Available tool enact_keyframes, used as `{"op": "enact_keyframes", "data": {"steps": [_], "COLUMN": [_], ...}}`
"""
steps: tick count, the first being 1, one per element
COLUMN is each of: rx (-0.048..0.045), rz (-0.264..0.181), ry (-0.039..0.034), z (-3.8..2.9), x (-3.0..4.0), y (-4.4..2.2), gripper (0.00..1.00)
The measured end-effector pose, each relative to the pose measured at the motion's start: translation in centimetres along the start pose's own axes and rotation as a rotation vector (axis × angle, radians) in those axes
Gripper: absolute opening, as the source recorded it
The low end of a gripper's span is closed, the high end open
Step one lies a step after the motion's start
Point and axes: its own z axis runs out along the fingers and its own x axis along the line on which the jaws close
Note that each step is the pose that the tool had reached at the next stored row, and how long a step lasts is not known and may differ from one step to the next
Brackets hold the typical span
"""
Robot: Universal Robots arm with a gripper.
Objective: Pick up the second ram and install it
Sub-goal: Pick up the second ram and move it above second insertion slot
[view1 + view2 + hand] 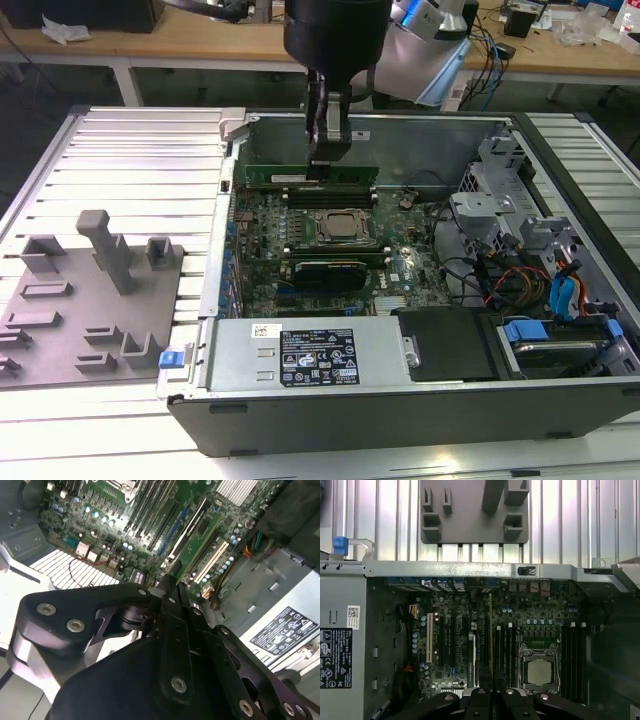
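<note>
Exterior view: the tool [328,158] pinches the second ram [272,175] just over the memory slots [330,197]; installing stage, I judge, demanding square alignment with a slot.

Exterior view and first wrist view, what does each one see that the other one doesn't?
The exterior view brings the robot arm above the open computer case, the blue-tabbed drive and the coloured cables. The first wrist view brings the white expansion slot and an edge-on look at the second ram gripped in the pincer. Both share the processor socket, the labelled power supply and the grey fixture tray.
</note>
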Motion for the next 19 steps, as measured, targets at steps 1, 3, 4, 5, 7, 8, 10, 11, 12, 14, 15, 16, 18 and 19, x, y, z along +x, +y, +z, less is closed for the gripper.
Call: {"op": "enact_keyframes", "data": {"steps": [1,3,4,5,7,8,10,11,12,14,15,16,18,19], "rx": [-0.0001,-0.0003,-0.0005,-0.0009,-0.0022,-0.0026,-0.0033,-0.0034,-0.0035,-0.0038,-0.0039,-0.004,-0.0041,-0.0042], "rz": [0.0,0.0,0.0,0.0,0.0,0.0,0.0,0.0,0.0,0.0,0.0,0.0,0.0,0.0], "ry": [0.0,0.0,-0.0001,0.0001,0.0,-0.0003,-0.0003,-0.0004,-0.0004,-0.0003,-0.0003,-0.0003,-0.0005,-0.0004], "z": [0.06,0.12,0.19,0.34,0.64,0.74,1.09,1.26,1.35,1.6,1.74,1.92,2.06,2.17], "x": [-0.01,-0.02,-0.02,-0.02,-0.04,-0.05,-0.06,-0.05,-0.05,-0.04,-0.04,-0.04,-0.04,-0.04], "y": [-0.3,-0.65,-0.97,-1.39,-2.03,-2.2,-2.68,-2.91,-3.04,-3.4,-3.6,-3.84,-4.06,-4.23], "gripper": [0.13,0.13,0.13,0.13,0.13,0.13,0.13,0.13,0.13,0.13,0.13,0.13,0.13,0.13]}}
